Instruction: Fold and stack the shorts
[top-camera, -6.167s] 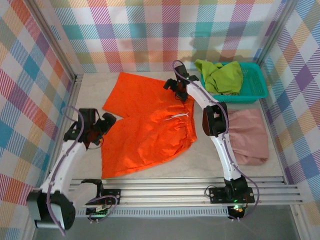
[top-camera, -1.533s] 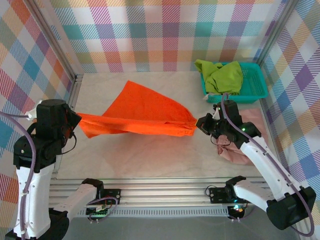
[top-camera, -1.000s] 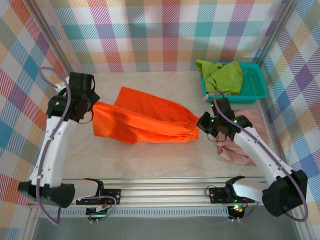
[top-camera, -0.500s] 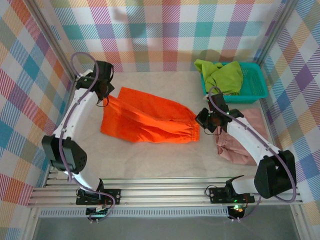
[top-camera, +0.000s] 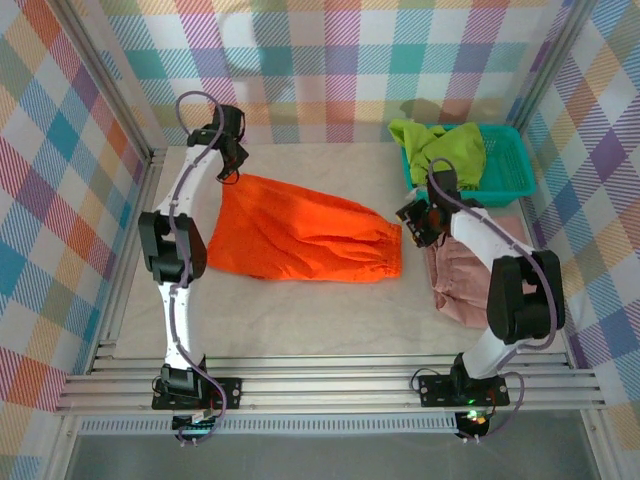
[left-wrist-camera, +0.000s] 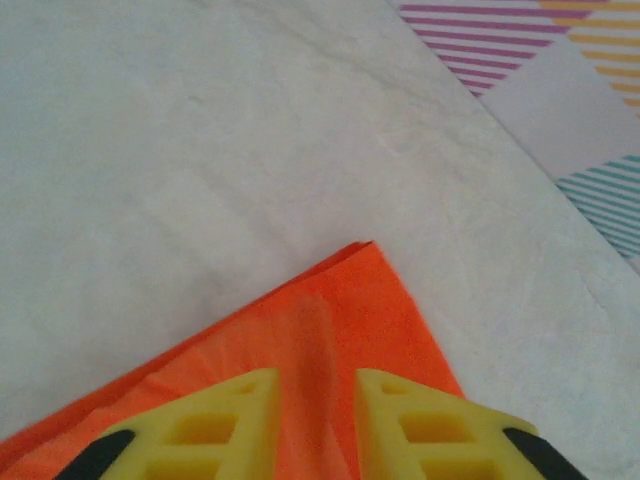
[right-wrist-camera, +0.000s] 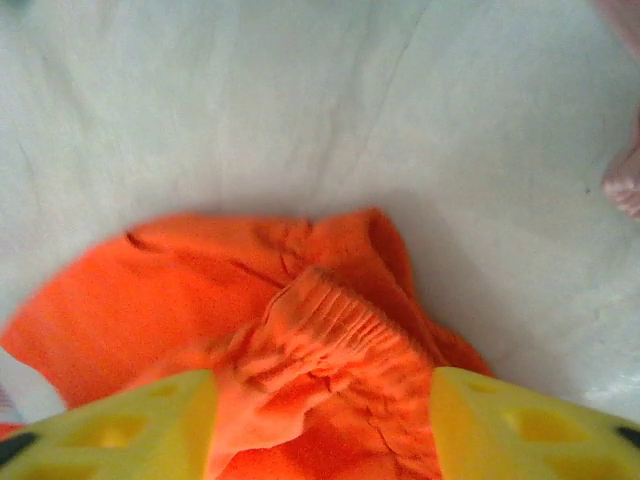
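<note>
Left arm (top-camera: 172, 245) is stretched long from its base at the near rail. Its elbow sits over the left side of the table and the forearm runs up to the far left corner. Left gripper (top-camera: 229, 166) points down at the far-left corner of the orange shorts (top-camera: 300, 232). On my left wrist view the yellow fingers (left-wrist-camera: 225, 415) sit close together with the orange cloth below them, so I read it as not holding the shorts. The cloth's corner pokes out just past the tips, flat on the table (top-camera: 330, 320).

Right arm (top-camera: 515, 295) rises from its base, bends on the right side over the pink shorts (top-camera: 465, 285), then reaches back toward the middle. Right gripper (top-camera: 415, 222) sits just beside the gathered waistband end of the orange shorts. On the right wrist view the jaws are spread wide. The bunched waistband lies between the fingers (right-wrist-camera: 150, 420), and I can't see either one pressing on it, so I call it released.

Orange shorts lie folded over on themselves, a long band across mid-table with the leg end to the left and the waistband to the right. Pink shorts lie crumpled at the table's right edge, partly under the right arm. Green shorts (top-camera: 440, 150) are heaped in the teal basket (top-camera: 510, 170) at the far right corner.
</note>
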